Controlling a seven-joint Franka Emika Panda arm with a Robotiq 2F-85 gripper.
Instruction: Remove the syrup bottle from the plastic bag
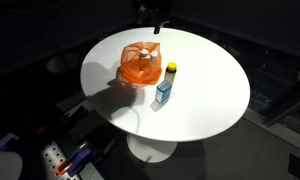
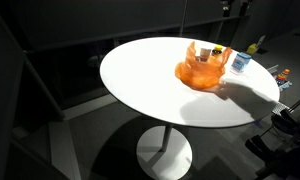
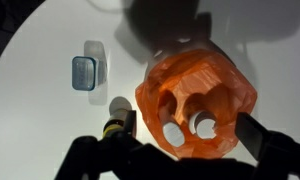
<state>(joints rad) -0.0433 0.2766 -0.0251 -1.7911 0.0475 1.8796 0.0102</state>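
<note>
Dark surroundings close around a round white table (image 1: 205,105), and the orange plastic bag (image 1: 140,66) lying on it is the landmark for everything else. Both exterior views show the syrup bottle (image 1: 171,72) standing upright on the tabletop just beside the bag and outside it. It has a dark body and a yellow cap. A small pale blue container (image 1: 164,94) stands near the bag on the same side, close to the bottle.

The wrist view looks down into the bag's open mouth (image 3: 195,100), where two round white tops (image 3: 202,125) sit among the crumpled orange film. What they belong to cannot be told. The same view shows the blue container (image 3: 85,72) as a rounded rectangle seen from above. The exterior views alone show the table's single pedestal foot (image 2: 165,152).

No brand, label or writing is readable on anything at this size.

The gripper (image 3: 165,140) hangs well above the bag with its two fingers (image 3: 262,138) spread wide and nothing between them. In an exterior view it (image 1: 155,18) is only a dark shape over the bag.
</note>
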